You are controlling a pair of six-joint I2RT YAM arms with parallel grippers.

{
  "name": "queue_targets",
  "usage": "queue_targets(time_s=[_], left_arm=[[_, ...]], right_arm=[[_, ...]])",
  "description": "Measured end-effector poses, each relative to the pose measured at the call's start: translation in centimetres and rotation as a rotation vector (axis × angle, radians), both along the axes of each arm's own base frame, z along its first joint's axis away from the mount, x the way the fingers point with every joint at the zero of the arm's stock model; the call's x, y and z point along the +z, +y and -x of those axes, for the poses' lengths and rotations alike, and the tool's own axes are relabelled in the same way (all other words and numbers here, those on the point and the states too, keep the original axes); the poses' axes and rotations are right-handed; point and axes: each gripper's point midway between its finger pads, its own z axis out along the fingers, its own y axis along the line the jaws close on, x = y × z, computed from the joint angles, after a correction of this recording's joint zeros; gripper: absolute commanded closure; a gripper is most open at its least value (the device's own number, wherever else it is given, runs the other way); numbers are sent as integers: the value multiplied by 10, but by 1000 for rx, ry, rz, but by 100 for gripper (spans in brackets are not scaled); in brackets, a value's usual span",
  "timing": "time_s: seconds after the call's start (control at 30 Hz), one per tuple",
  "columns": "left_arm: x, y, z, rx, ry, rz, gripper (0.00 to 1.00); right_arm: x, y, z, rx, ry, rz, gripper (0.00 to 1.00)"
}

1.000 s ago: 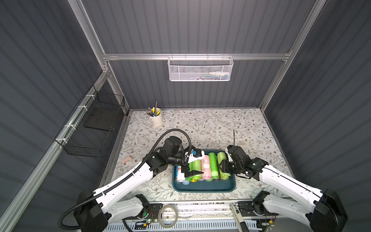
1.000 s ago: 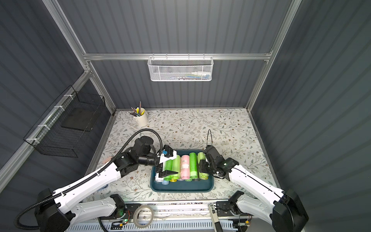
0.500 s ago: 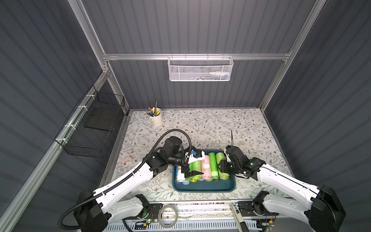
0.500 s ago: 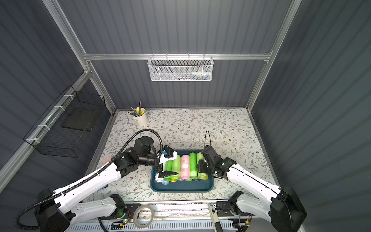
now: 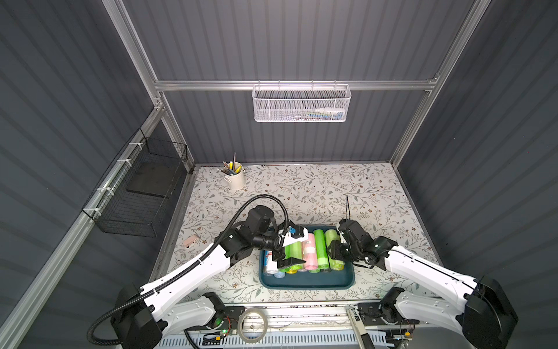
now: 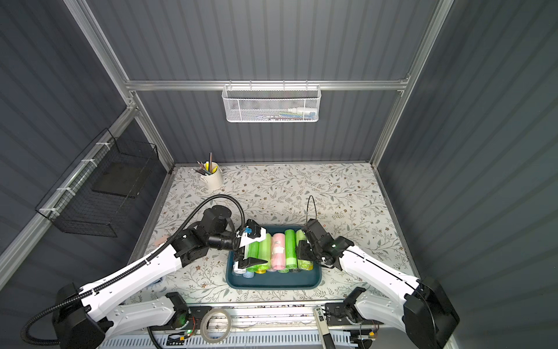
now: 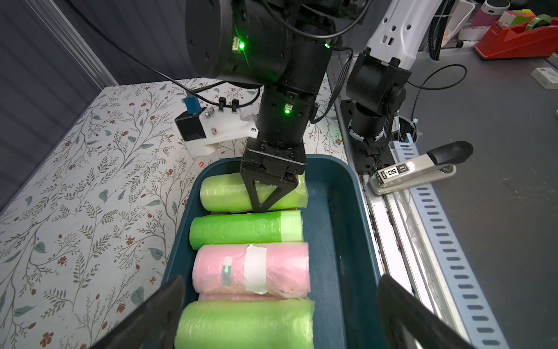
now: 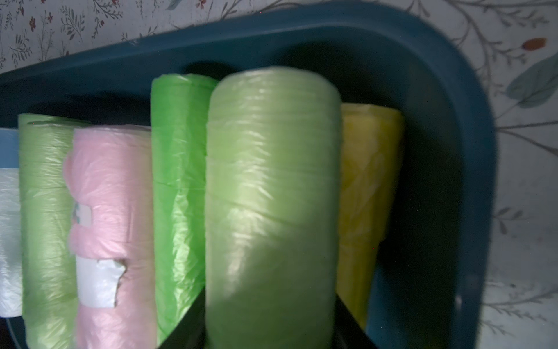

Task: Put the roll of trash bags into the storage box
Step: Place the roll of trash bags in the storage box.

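Note:
The storage box (image 5: 305, 284) (image 6: 271, 284) (image 7: 338, 241) (image 8: 437, 121) is a dark teal tray near the table's front, holding several rolls side by side. My right gripper (image 5: 335, 250) (image 6: 303, 252) (image 7: 262, 208) (image 8: 270, 317) is shut on a pale green roll of trash bags (image 5: 332, 240) (image 7: 223, 193) (image 8: 271, 196). That roll is at the right end of the row, partly over a yellow roll (image 8: 371, 181). My left gripper (image 5: 294, 246) (image 6: 255, 246) (image 7: 280, 317) hangs open over the row's left part, its fingers (image 7: 163, 308) straddling a green roll (image 7: 244, 326) without touching it.
A white cup of pens (image 5: 235, 178) stands at the table's back left. A white mesh basket (image 5: 302, 104) hangs on the back wall and a black wire basket (image 5: 142, 187) on the left wall. A small pink object (image 5: 191, 240) lies left of the box. A tape roll (image 5: 252, 324) sits at the front rail.
My right gripper, still holding the pale green roll, has edged slightly left toward the row in the box. The left gripper has stayed open in place.

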Motion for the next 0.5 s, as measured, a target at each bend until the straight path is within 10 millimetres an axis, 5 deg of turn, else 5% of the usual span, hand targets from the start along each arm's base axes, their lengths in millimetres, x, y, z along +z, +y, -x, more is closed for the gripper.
queue_targets(time_s=[0.5], left_arm=[[-1, 0, 2, -6, -1, -3, 0]], right_arm=[[-4, 3, -5, -2, -1, 6, 53]])
